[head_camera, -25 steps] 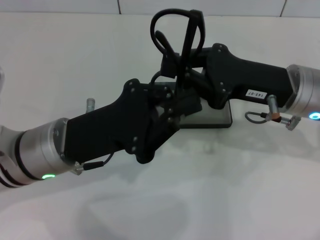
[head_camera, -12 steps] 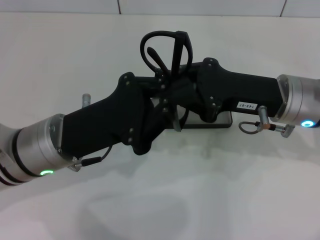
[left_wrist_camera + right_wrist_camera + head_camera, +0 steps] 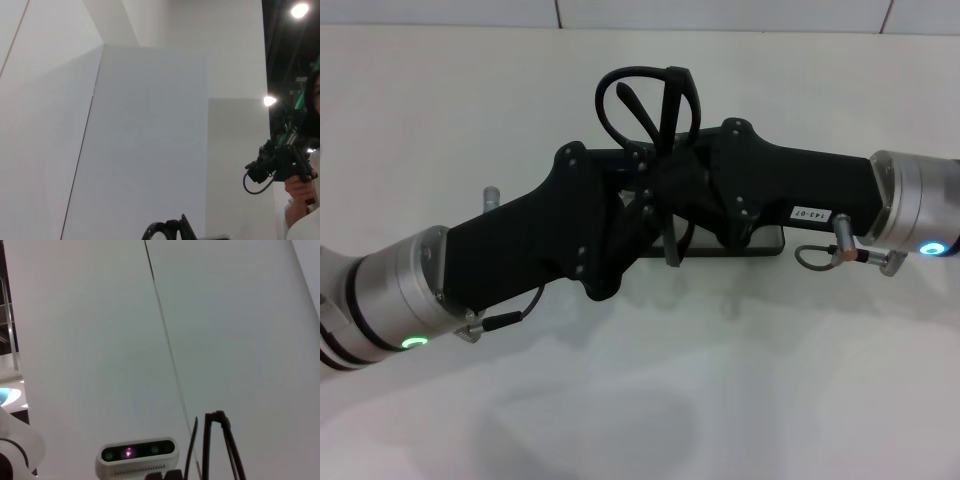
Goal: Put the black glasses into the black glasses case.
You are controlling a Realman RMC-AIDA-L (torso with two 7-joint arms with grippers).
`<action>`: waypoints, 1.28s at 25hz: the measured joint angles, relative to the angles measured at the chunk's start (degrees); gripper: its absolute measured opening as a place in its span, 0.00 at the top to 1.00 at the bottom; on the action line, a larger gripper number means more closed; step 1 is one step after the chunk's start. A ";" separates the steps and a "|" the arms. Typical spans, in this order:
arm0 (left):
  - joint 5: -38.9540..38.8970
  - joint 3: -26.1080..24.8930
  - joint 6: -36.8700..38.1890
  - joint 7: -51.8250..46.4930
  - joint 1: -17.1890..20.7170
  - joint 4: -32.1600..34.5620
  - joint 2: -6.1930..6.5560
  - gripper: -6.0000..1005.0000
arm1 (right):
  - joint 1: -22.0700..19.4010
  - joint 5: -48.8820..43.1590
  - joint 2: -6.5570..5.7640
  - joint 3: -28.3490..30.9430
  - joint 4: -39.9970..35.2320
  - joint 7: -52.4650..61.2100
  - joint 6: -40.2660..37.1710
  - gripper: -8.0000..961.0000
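Left gripper (image 3: 638, 205) and right gripper (image 3: 688, 190) meet mid-scene, both bunched at the thin black-framed glasses (image 3: 650, 95), apparently mid-handover or refolding. Glasses held raised, lens loops and temple arms sticking up on the far side. Which gripper holds them, and whether either is wide or narrow, I cannot tell. Flat black glasses case (image 3: 765, 243) lies on the white surface (image 3: 740, 400) under the right arm, mostly hidden. Open room all round on the surface.
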 joint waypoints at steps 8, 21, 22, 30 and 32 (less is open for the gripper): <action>0.00 0.01 -0.21 0.13 0.03 -0.10 0.00 0.94 | -0.11 0.27 -0.01 -1.55 -1.38 0.00 1.20 0.89; 0.19 0.03 -0.32 0.21 0.21 -0.09 0.00 0.93 | -0.67 0.59 0.00 -1.10 -1.49 0.00 1.39 0.89; 0.20 0.06 -0.30 0.23 0.22 -0.09 0.00 0.93 | -0.67 0.62 0.00 -1.06 -1.49 0.00 1.39 0.89; 0.23 0.07 0.32 0.39 0.47 0.06 0.00 0.93 | -0.83 0.69 0.00 -0.51 -1.49 0.00 1.37 0.89; 0.26 0.02 0.52 0.39 0.47 0.05 0.00 0.93 | -0.84 0.71 -0.01 -0.47 -1.49 0.00 1.37 0.89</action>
